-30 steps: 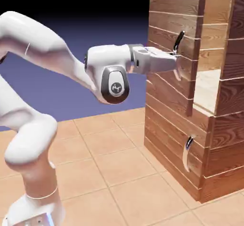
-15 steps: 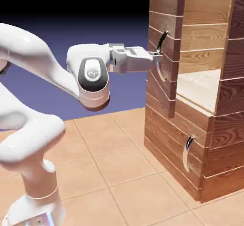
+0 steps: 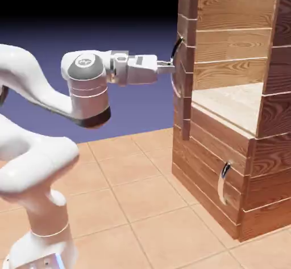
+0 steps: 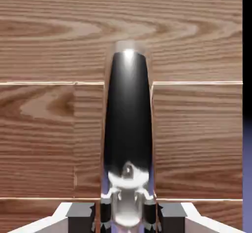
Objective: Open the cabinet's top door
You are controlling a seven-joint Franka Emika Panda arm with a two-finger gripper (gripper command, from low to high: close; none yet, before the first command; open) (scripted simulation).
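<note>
The cabinet [image 3: 227, 205] of reddish-brown planks stands at the exterior view's right. Its top door [image 3: 188, 24] is swung wide open and shows almost edge-on, baring a pale wooden shelf [image 3: 238, 103] inside. My gripper [image 3: 170, 65] reaches level from the left and is shut on the door's curved dark-and-silver handle [image 3: 177, 49]. In the hand view the handle [image 4: 127, 129] rises large from between my fingertips [image 4: 78, 212], where the gripper [image 4: 127, 217] clamps it, with the door's planks [image 4: 49, 138] close behind.
Below the open compartment is a shorter plank door [image 3: 204, 171], closed, with a small curved handle [image 3: 223, 180]. The cabinet stands on a tan tiled floor [image 3: 136, 194]. My white arm [image 3: 85, 92] arches in from the lower left.
My hand has drawn back to the left with the handle in its grip, and the top door has swung further out, from partly open to nearly edge-on.
</note>
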